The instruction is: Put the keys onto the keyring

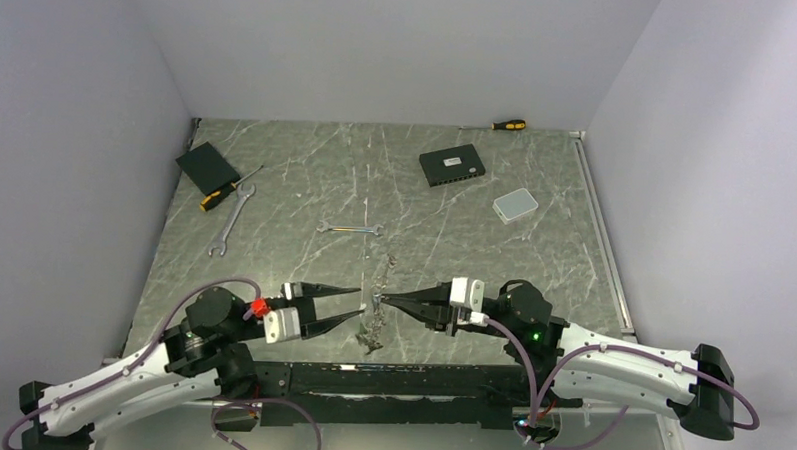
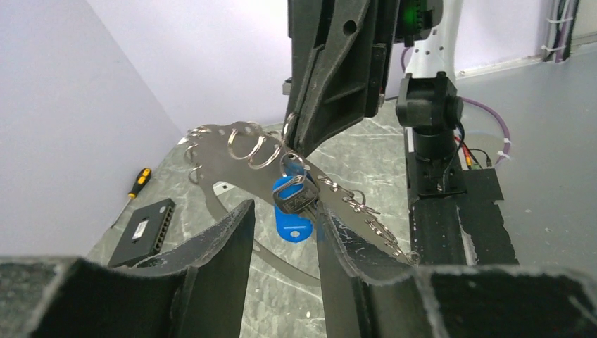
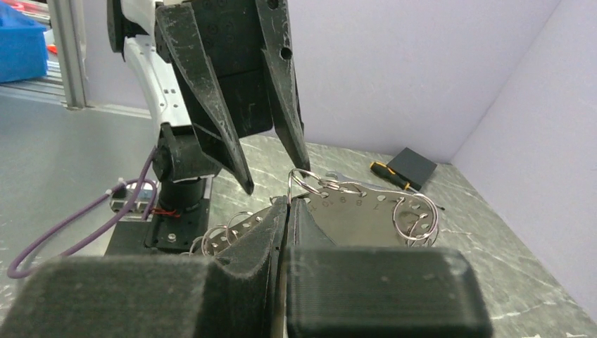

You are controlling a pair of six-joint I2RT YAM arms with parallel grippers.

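The keyring is a thin silvery hoop with numbered holes and small split rings, standing on edge between the two arms. My right gripper is shut on it at one small ring. A silver key with a blue tag hangs from the keyring on a small ring. My left gripper is open, the key hanging just beyond its tips, close to the right finger and ungripped. From above, the left gripper faces the right gripper tip to tip. More small rings hang low on the hoop.
Two spanners lie behind the grippers. A yellow-handled screwdriver and a black box are at the back left. A black switch box, a white box and another screwdriver are at the back right.
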